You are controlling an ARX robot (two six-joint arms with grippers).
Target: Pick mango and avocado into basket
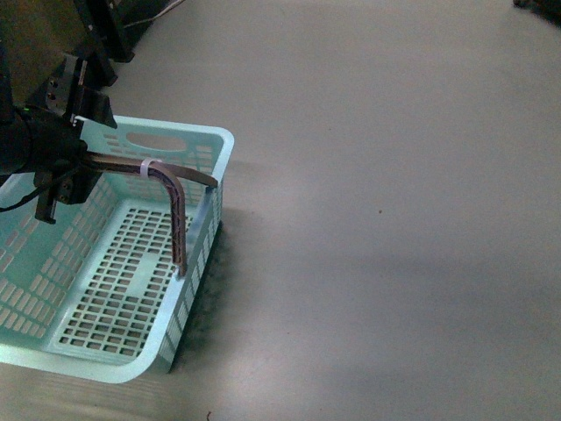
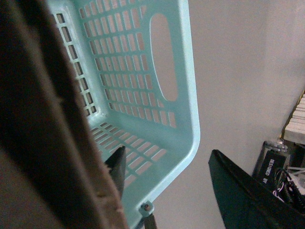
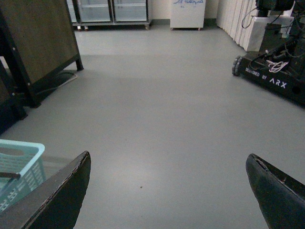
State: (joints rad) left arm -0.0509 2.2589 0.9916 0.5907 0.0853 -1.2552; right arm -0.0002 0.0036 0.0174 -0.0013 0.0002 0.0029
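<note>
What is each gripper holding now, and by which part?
Left gripper: the basket seems to hang from it by its brown handles, though the jaws look apart. Right gripper: open, nothing.

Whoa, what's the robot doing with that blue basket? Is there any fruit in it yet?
The robot's left arm is at the teal basket, right where its brown handles come up. Exactly how they are held isn't clear. The left end effector looks open, and the right end effector is open over bare floor. The basket is empty, and no mango or avocado is in view.
</note>
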